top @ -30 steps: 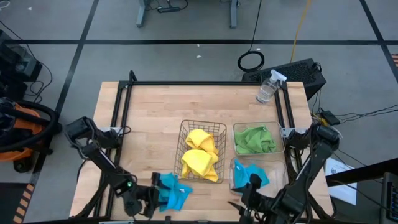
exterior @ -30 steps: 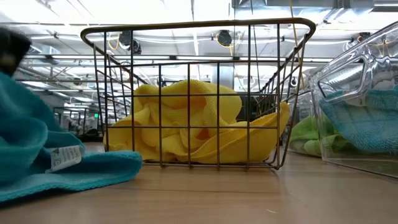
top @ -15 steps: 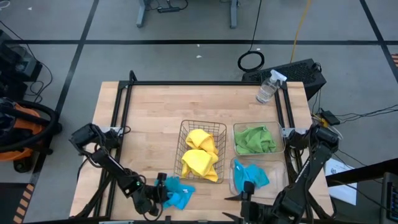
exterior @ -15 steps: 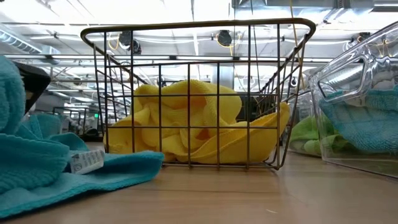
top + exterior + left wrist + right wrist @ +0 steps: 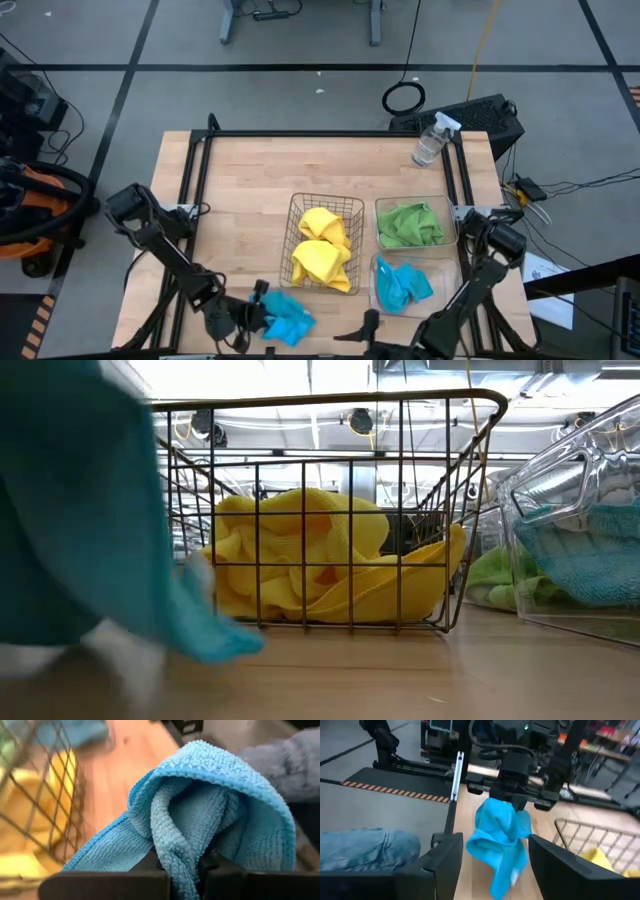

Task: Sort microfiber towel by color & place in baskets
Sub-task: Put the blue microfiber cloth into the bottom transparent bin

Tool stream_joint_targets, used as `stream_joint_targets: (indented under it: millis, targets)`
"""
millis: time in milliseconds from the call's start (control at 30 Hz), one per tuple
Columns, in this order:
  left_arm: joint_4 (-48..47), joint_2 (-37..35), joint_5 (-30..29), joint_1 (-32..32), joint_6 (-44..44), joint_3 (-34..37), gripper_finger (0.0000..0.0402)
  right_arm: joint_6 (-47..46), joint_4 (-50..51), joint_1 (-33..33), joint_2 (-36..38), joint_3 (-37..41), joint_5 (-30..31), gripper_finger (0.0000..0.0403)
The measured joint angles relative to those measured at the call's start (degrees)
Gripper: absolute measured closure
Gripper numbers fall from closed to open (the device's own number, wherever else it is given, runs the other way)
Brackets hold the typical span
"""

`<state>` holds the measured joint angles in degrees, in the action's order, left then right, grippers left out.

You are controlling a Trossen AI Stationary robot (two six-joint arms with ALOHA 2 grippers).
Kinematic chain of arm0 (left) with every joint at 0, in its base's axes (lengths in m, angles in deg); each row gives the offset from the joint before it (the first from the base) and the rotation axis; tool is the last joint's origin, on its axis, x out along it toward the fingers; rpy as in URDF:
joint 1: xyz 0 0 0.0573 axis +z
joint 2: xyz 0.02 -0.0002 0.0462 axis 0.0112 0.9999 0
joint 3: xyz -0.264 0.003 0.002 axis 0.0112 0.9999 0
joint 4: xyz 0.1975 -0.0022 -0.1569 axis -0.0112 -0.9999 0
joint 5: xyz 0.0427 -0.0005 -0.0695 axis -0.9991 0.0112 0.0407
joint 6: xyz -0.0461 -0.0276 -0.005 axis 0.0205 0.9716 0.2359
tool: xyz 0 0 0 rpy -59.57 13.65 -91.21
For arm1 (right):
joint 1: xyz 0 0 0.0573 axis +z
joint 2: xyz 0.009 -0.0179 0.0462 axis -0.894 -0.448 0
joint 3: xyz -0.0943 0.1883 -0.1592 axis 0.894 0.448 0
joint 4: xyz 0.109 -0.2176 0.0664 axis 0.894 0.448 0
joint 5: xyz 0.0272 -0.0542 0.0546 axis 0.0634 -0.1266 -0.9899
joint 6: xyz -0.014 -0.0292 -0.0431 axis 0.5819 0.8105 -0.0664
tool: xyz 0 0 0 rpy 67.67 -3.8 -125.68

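A blue microfiber towel (image 5: 287, 320) hangs near the table's front edge, left of the wire-mesh basket (image 5: 294, 238), which holds yellow towels (image 5: 322, 250). My left gripper (image 5: 256, 312) is shut on the blue towel. It also shows in the right wrist view (image 5: 514, 802), above the hanging towel (image 5: 501, 837). In the low view the towel (image 5: 90, 520) is a close blur. My right gripper (image 5: 495, 865) stands open at the front edge, right of the towel and pointing at it. Two clear tubs hold a green towel (image 5: 410, 225) and another blue towel (image 5: 400, 285). My left gripper pinches a bunched fold of the blue towel (image 5: 181, 862) between its two fingers, several layers thick. The fingers come at it from the left, at a slant. The towel hangs slack below them. I cannot tell whether its lower end touches the table.
A clear spray bottle (image 5: 432, 140) lies at the table's far right corner. The far quarter of the wooden table (image 5: 260, 170) is bare but for the bottle. Black frame rails (image 5: 195, 180) run along the left, right and far edges. Blue denim (image 5: 365, 845) shows beyond the table's front edge.
My left gripper has shut on the blue towel, which lay crumpled on the table, and has lifted it, so it now hangs bunched. My right gripper has drawn back from the near tub toward the table's front edge and left.
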<state>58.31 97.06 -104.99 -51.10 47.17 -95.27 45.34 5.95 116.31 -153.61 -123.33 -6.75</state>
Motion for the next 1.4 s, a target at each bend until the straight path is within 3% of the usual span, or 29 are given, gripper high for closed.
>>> stream_joint_targets:
  millis: [200, 467, 633, 867, 1033, 1400]
  targets:
    - [0.4, -1.2, -1.4, -0.1, -4.0, -3.0, 0.0382, 5.3, -7.9, -3.2, -2.5, 0.0, -5.4, 0.0188]
    - [1.1, -1.3, -2.7, -0.1, -9.1, -7.0, 0.0383, 8.7, -10.9, -6.4, -3.9, 0.0, -12.3, 0.0188]
    - [2.6, -1.3, -4.2, -0.1, -15.5, -8.9, 0.0383, 10.9, -16.1, -8.4, -5.0, 0.0, -16.8, 0.0188]
    - [7.4, -1.3, -4.2, 0.0, -29.0, -10.2, 0.0383, 9.9, -17.2, -11.3, -5.2, 0.0, -18.5, 0.0188]
    - [8.1, -1.3, -3.9, 0.5, -32.3, -10.3, 0.0383, 9.7, -18.4, -12.9, -5.2, 0.0, -24.9, 0.0187]
    - [11.5, -1.3, -2.9, 1.1, -39.1, -10.3, 0.0380, 7.9, -18.2, -14.6, -5.2, 0.0, -30.2, 0.0107]
